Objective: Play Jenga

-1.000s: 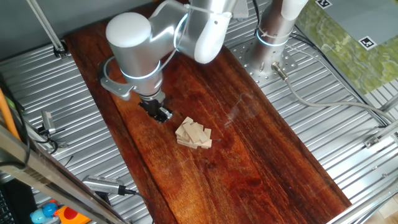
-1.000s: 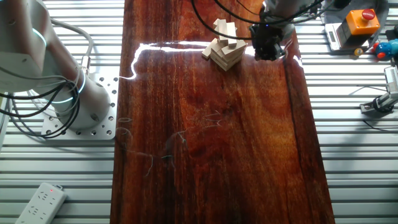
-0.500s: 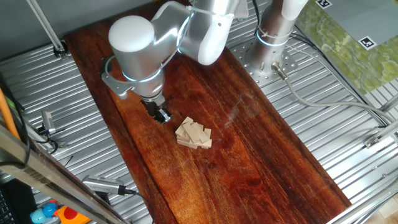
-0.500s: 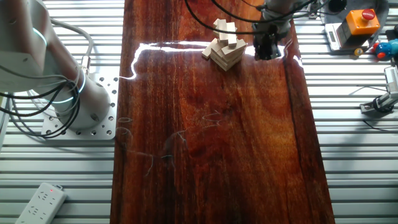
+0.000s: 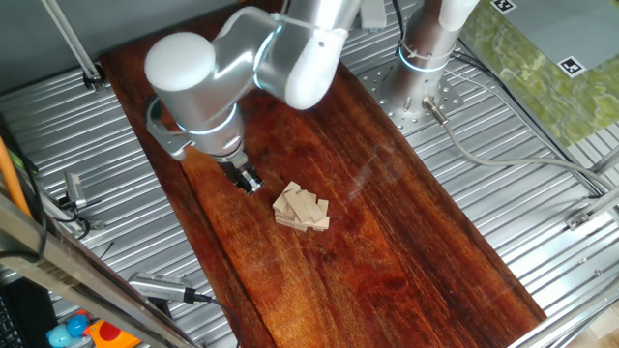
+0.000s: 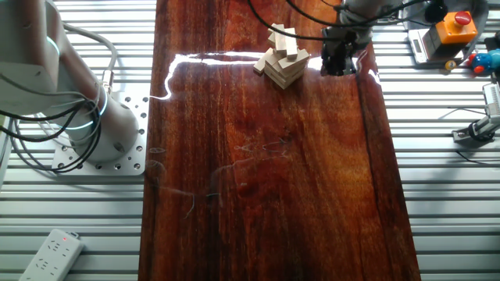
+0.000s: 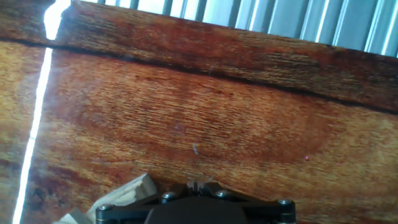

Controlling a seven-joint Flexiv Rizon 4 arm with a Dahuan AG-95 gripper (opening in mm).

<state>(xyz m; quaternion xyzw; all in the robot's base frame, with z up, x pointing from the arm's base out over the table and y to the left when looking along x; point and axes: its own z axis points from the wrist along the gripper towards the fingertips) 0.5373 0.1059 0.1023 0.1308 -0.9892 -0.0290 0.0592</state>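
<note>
— Where's my pincer right now?

— I see it low over the dark wood board, black fingers pointing down. They are closed; they grip nothing.

— And the Jenga?

— Just beside the pincer, not touching it. In my hand view only pale block ends peek in at the lower left.

— Anything else nearby?

— The ribbed metal surface flanks the board.

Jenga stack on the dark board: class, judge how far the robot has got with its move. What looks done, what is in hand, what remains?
Done: the gripper is down low beside the Jenga stack on the wood board. In hand: nothing; there is a gap between gripper and blocks, and no block lies loose on the board. The fingers are closed. Left: reaching a block, drawing it out, and placing it on top.
</note>
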